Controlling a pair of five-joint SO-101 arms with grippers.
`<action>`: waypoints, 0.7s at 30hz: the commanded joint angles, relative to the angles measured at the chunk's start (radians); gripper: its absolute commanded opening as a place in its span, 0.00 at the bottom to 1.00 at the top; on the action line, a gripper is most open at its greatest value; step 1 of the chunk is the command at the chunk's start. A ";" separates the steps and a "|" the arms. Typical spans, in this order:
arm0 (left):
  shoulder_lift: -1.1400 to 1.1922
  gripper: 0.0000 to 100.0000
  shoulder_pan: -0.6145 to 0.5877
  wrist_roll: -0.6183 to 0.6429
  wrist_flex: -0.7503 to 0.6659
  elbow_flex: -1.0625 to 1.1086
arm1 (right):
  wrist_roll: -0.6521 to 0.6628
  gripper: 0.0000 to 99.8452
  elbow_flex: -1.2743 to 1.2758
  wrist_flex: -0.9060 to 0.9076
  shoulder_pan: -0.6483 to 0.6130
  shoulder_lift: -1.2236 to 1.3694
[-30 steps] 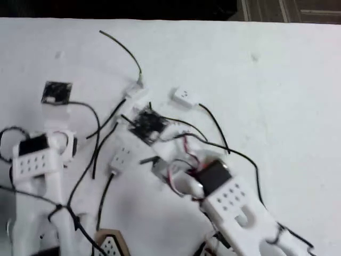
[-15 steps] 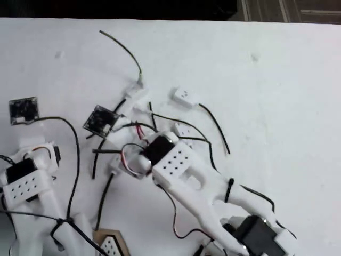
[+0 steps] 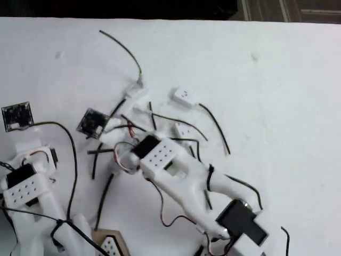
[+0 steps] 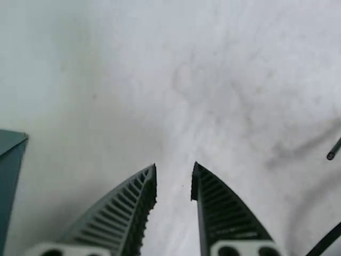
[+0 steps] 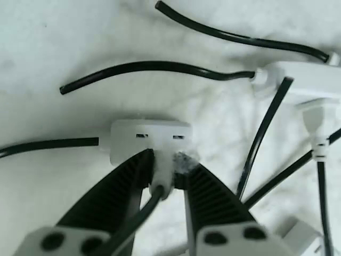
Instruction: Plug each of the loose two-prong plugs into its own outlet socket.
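The left gripper (image 4: 173, 173) is hanging with its fingers spread and nothing between them, over a bare patch of the table (image 3: 277, 80) toward the near left corner. It is taking no part in the work.

Further right, about midway along the near half of the table, the right gripper (image 5: 164, 160) is clamping a small white plug (image 5: 162, 176), whose black cord is trailing back between the fingers. The plug is sitting against the side of a white socket (image 5: 125, 143). Both slots of that socket are showing open, so I judge the prongs are not in yet. The step in hand is mating this first pair. The next move calls for lining the prongs up with the two slots and pushing straight in. Nothing is bracing the socket, so it may slide away under the push.

Right of the arm, more white cord-end pieces are lying loose toward the middle of the table. In the high view I am counting four: one (image 3: 136, 95) on a cord curling toward the far edge, one (image 3: 184, 96) just right of it, a small one just below the first, and one (image 3: 184, 130) touching the arm's flank. From there I cannot tell which are plugs and which are sockets. Together with the pair at the right gripper, that is making six white pieces, each apparently with its own black cord.
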 commanded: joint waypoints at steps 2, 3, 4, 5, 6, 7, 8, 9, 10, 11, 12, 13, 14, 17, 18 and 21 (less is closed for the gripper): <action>-0.025 0.13 -0.008 0.005 -0.025 -0.005 | 0.028 0.02 -0.049 -0.039 -0.002 -0.001; -0.025 0.13 -0.004 0.005 -0.021 -0.005 | 0.028 0.02 -0.049 -0.047 -0.002 -0.001; -0.025 0.13 0.004 0.003 -0.020 -0.003 | 0.028 0.02 -0.049 -0.054 -0.002 -0.001; -0.025 0.13 0.008 0.003 -0.018 -0.003 | 0.028 0.02 -0.051 -0.064 -0.001 -0.001; -0.025 0.13 0.012 0.003 -0.018 -0.003 | 0.028 0.02 -0.051 -0.074 -0.001 -0.001; -0.025 0.13 0.012 0.003 -0.018 -0.003 | 0.028 0.02 -0.051 -0.085 0.004 -0.001; -0.025 0.13 0.012 0.003 -0.018 -0.003 | 0.029 0.02 -0.051 -0.094 0.010 0.002; -0.025 0.13 0.012 0.003 -0.018 -0.003 | 0.029 0.02 -0.051 -0.105 0.013 0.007; -0.025 0.13 0.012 0.003 -0.018 -0.003 | 0.031 0.02 -0.049 -0.111 0.019 0.010; -0.025 0.13 0.012 0.003 -0.018 -0.003 | 0.031 0.02 -0.048 -0.116 0.024 0.010; -0.025 0.13 0.012 0.003 -0.018 -0.003 | 0.031 0.02 -0.048 -0.116 0.027 0.010; -0.025 0.13 0.012 0.003 -0.018 -0.003 | 0.031 0.02 -0.048 -0.116 0.028 0.010; -0.025 0.13 0.012 0.003 -0.018 -0.003 | 0.031 0.02 -0.046 -0.114 0.028 0.010; -0.025 0.13 0.012 0.003 -0.018 -0.003 | 0.031 0.02 -0.041 -0.114 0.028 0.012; -0.025 0.13 0.012 0.003 -0.018 -0.003 | 0.031 0.02 -0.041 -0.113 0.030 0.012; -0.024 0.13 0.012 0.002 -0.018 -0.002 | 0.051 0.02 -0.021 -0.113 0.036 0.012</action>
